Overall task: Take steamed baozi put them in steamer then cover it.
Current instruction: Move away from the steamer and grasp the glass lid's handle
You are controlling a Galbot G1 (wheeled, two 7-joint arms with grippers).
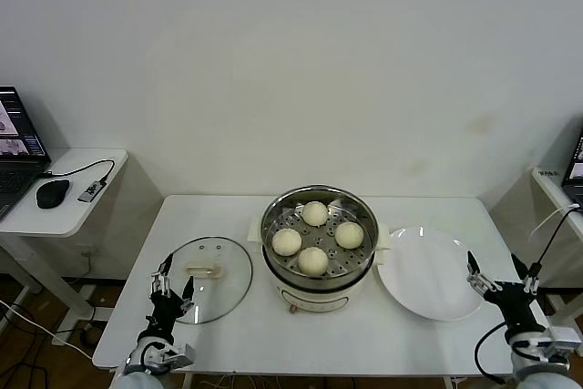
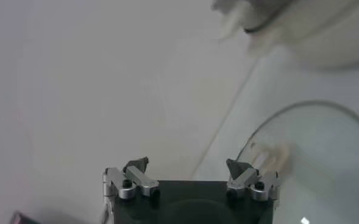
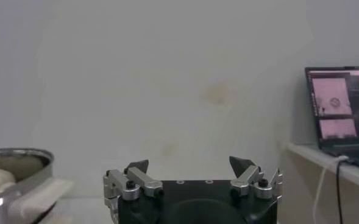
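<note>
We see 4 buns (image 1: 314, 239) in the open steamer (image 1: 318, 287), lid (image 1: 209, 291) beside it, plate (image 1: 428, 272) empty, left gripper (image 1: 170, 281) and right gripper (image 1: 498, 279) both spread open.

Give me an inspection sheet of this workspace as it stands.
Surface: white table.
Job's things: four baozi on the tray in the steamer; lid flat on the table to its left, not on the pot.
Clutter: empty plate right of the steamer.
Grippers: left gripper open by the lid's edge; right gripper open beside the plate.
Cables: cable on the side table.
Surroundings: laptop, mouse, wall.
</note>
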